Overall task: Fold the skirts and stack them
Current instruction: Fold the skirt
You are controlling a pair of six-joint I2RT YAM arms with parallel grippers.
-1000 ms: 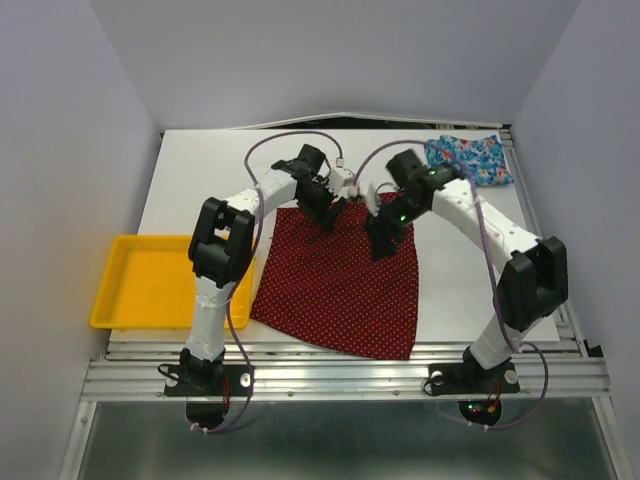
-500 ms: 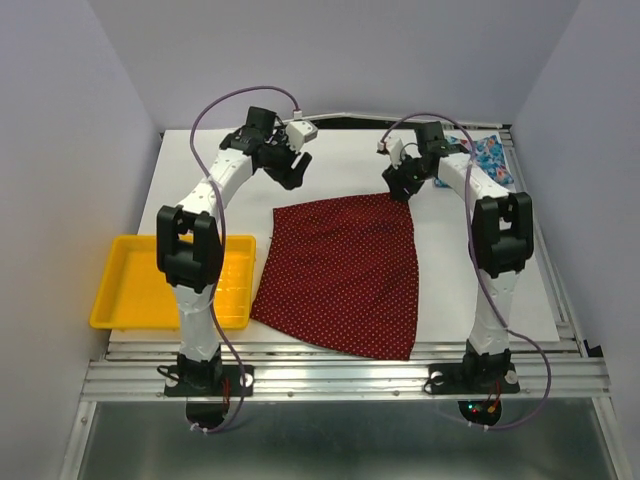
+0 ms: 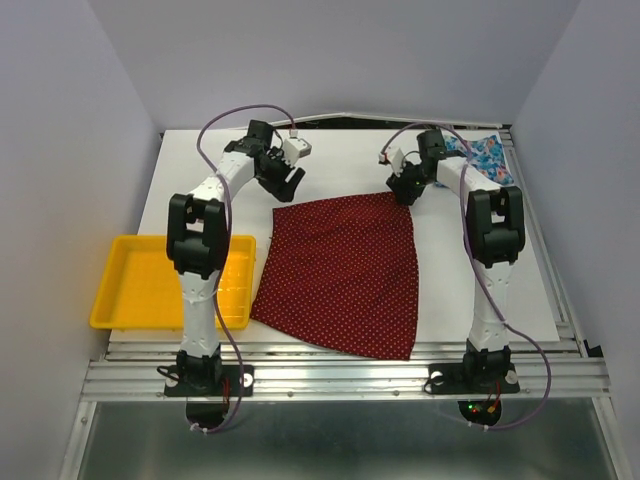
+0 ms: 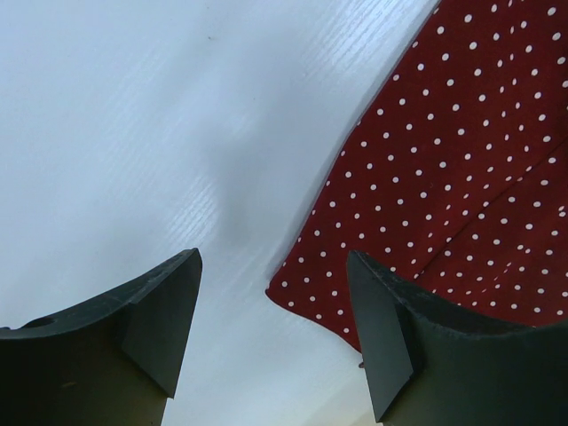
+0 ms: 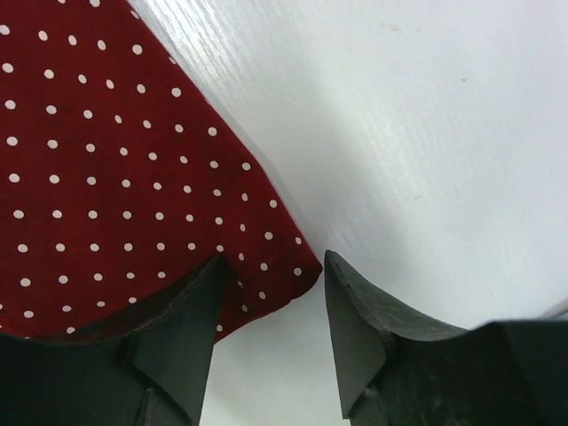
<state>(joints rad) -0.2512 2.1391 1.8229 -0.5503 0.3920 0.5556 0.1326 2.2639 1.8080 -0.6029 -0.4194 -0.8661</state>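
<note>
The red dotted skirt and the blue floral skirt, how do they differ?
The red dotted skirt is dark red with white dots; the blue floral skirt is bright blue with a multicoloured print. The red one lies spread flat mid-table; the blue one sits bunched at the far right corner. The blue one is partly hidden by the right arm; the red one shows almost whole. Both rest on the white table.

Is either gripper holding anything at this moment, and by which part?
Nothing is held. The left gripper and right gripper stand open, each over a far corner of the red skirt.
</note>
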